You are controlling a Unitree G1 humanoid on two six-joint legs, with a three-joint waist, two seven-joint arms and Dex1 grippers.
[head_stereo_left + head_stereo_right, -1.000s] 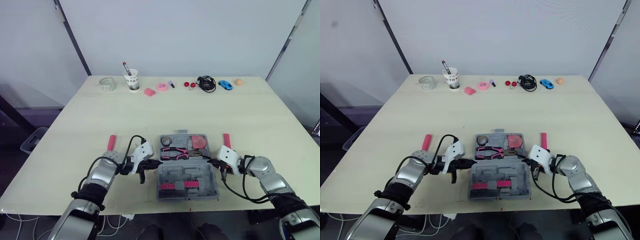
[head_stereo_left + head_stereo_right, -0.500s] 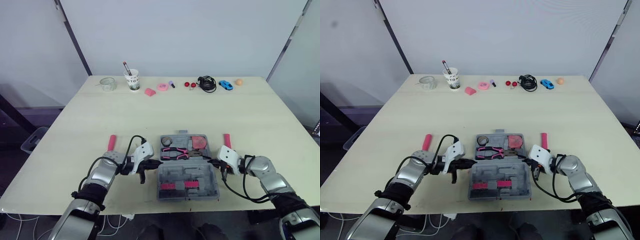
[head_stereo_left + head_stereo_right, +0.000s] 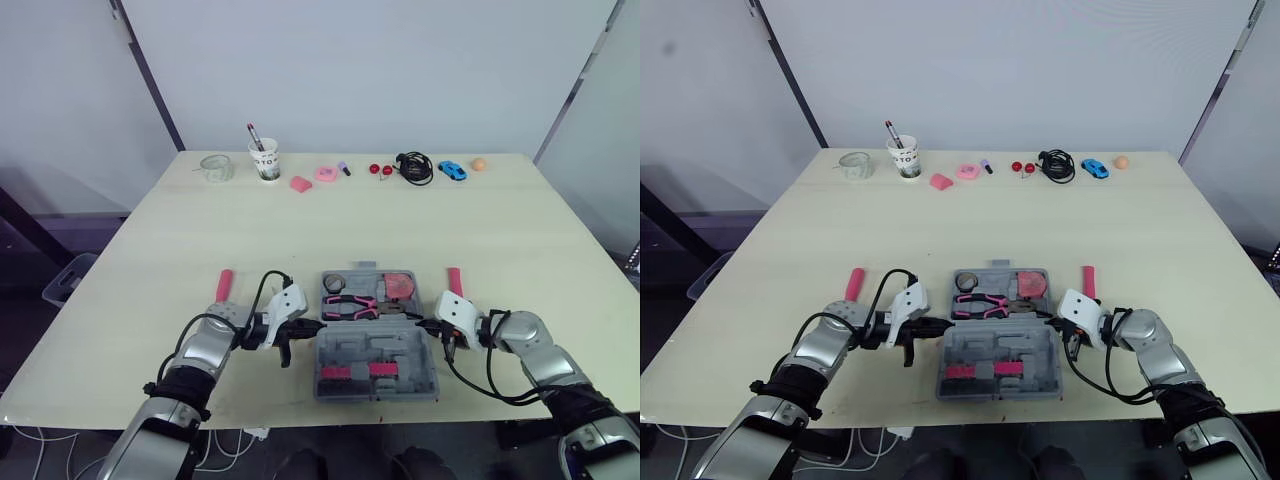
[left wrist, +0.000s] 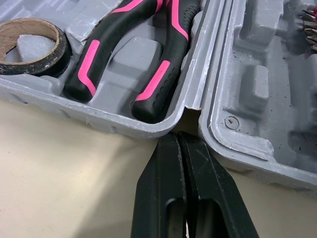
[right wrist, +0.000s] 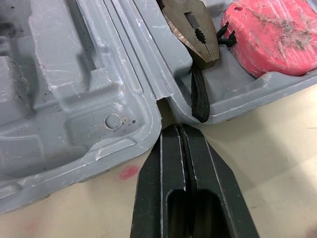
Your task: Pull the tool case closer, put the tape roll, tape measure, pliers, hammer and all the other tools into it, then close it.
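**Tool case and contents**
- Grey plastic tool case [image 3: 400, 345]: lies open and flat at lower centre of the frame, close to the near edge of the pale wooden table [image 3: 330, 230].
- The far half holds three tools:
  - black tape roll with brown cardboard core [image 4: 37, 67]
  - black-and-pink pliers [image 4: 158, 74]
  - round pink tape measure [image 5: 272, 34] (its black cord trails over the tray's rim)
- The near half has moulded recesses and two pink strips of small bits [image 3: 355, 371].

**Grippers**
- Left gripper [image 4: 181, 136]: two black fingers pressed flat together with nothing between them. The tip sits at the notch where the case's two halves meet, on its left side. I cannot tell whether it touches the rim or stands just off it.
- Right gripper [image 5: 177, 128]: fingers likewise closed on nothing. The tip is at the matching notch on the case's right side, just beside the rim.

**Loose on the table**
- Left pink-handled tool [image 3: 224, 285]: at lower left, beside the left forearm.
- Right pink-handled tool [image 3: 454, 281]: just right of the case.

**Far edge, upper centre of the frame**
- white paper cup with a pen [image 3: 264, 160]
- clear glass cup [image 3: 214, 167]
- black coiled cable [image 3: 412, 166]
- blue toy car [image 3: 451, 170]
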